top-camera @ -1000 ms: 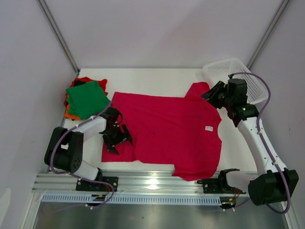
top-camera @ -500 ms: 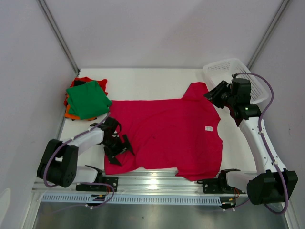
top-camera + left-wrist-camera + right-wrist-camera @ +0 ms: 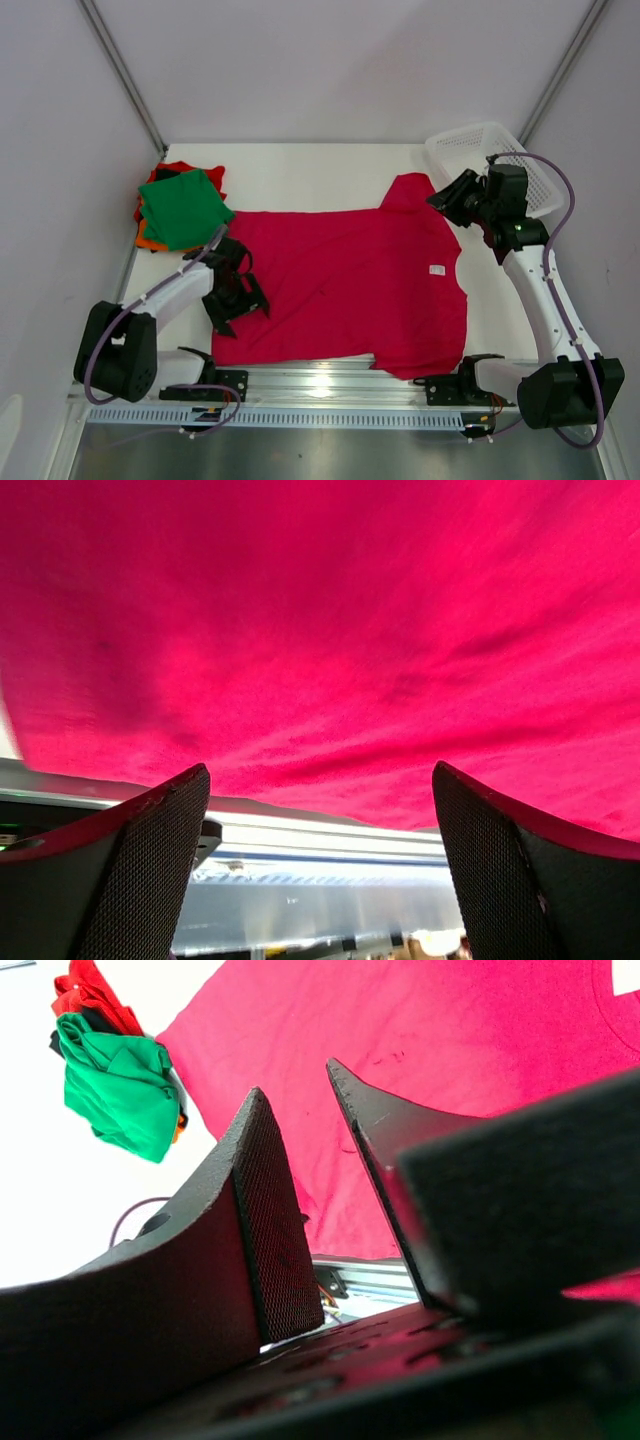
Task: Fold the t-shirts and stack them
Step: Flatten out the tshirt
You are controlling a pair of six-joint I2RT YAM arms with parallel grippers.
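Observation:
A crimson-red t-shirt (image 3: 350, 275) lies spread flat on the white table, with its small white neck tag (image 3: 437, 268) toward the right. In the left wrist view this t-shirt (image 3: 330, 630) fills the upper frame. My left gripper (image 3: 237, 300) sits low over the t-shirt's left hem, jaws wide open and empty (image 3: 320, 770). My right gripper (image 3: 443, 198) hovers by the far sleeve with a narrow gap between its jaws (image 3: 295, 1078) and nothing in it. At the back left is a pile of t-shirts, green (image 3: 180, 208) on top, orange (image 3: 150, 240) and red (image 3: 175, 168) beneath.
A white mesh basket (image 3: 470, 145) stands at the back right, just behind my right wrist. The aluminium rail (image 3: 320, 385) runs along the near edge, touching the shirt's lower hem. White walls close in the table on three sides.
The t-shirt's near left corner has been drawn toward the rail and lies flatter. My left gripper slid toward the near edge, staying open. The right arm barely moved.

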